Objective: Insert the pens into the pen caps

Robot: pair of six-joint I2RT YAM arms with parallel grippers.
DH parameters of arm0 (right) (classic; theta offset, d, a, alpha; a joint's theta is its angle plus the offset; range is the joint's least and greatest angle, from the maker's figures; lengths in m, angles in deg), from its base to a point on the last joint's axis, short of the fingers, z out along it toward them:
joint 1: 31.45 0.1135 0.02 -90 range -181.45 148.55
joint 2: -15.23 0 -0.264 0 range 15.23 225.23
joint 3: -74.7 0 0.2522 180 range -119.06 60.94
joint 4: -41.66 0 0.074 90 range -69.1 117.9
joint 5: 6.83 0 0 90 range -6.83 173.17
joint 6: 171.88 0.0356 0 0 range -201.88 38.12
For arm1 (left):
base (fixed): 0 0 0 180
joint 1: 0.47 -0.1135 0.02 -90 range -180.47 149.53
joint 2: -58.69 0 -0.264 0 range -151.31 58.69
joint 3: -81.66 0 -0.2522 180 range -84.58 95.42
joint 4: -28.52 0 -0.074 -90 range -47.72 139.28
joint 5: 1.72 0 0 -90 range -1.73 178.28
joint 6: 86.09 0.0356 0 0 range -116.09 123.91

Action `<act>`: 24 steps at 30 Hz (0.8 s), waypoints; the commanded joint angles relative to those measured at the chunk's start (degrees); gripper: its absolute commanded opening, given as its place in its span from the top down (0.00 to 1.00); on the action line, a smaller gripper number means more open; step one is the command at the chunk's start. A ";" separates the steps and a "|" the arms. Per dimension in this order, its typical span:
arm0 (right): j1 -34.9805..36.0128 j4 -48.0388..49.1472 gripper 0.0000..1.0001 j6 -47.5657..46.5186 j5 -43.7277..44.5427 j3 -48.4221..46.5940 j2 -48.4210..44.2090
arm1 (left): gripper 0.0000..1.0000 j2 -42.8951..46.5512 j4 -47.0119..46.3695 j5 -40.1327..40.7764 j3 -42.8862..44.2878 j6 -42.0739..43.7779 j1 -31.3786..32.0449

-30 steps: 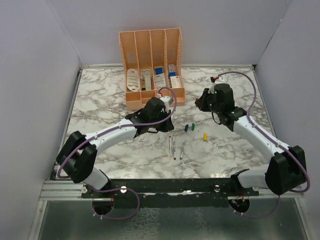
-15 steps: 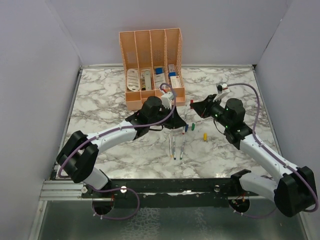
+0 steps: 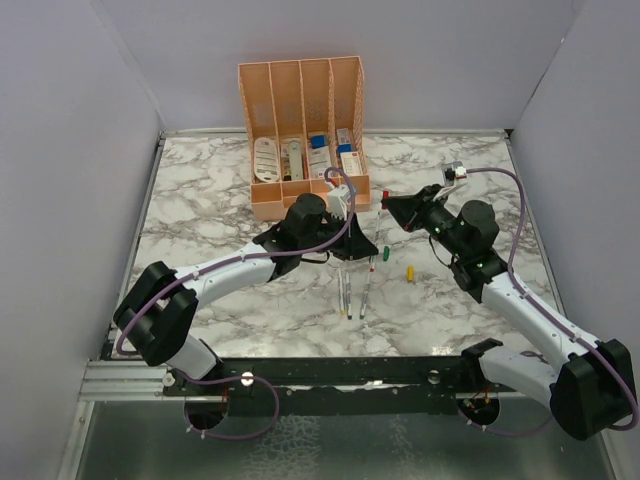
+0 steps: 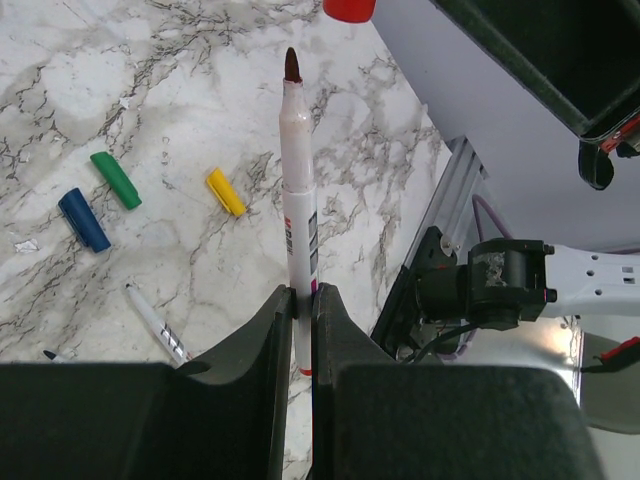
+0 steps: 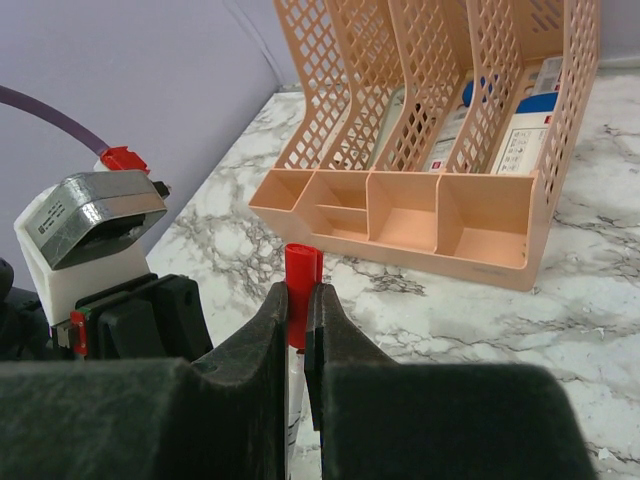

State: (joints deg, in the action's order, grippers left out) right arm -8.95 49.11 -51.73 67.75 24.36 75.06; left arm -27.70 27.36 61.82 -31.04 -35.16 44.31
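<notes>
Left wrist: red-tipped pen [image 4: 298, 200] in closed left end effector [image 4: 303, 310]; red cap [image 5: 301, 265] in closed right end effector [image 5: 297, 300].

Four pens [image 4: 298, 200] were visible, along with four pen caps [image 4: 225, 191] in red, yellow, green and blue, and one peach organiser [image 3: 262, 208].

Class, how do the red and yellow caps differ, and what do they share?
The red cap is clamped in the right pincer above the table; the yellow cap lies loose on it. The red cap hangs near the tip of the pen in the left pincer; the yellow cap lies clear of any pen. Both are stubby and empty.
</notes>
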 commanded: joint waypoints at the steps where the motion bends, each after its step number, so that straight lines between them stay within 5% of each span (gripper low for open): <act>1: 0.31 2.67 0.99 0.54 -0.14 0.31 -0.24 | 1.00 -0.15 -2.00 -1.29 0.88 0.54 0.60; 24: 0.26 1.84 0.99 0.09 -0.28 1.40 0.62 | 1.00 -0.60 -2.22 -0.76 1.85 1.62 1.20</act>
State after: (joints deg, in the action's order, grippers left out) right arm -8.95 49.40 -51.51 67.75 24.84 75.61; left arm -27.85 27.30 61.84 -31.02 -34.70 45.16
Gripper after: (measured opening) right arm 0.063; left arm 0.110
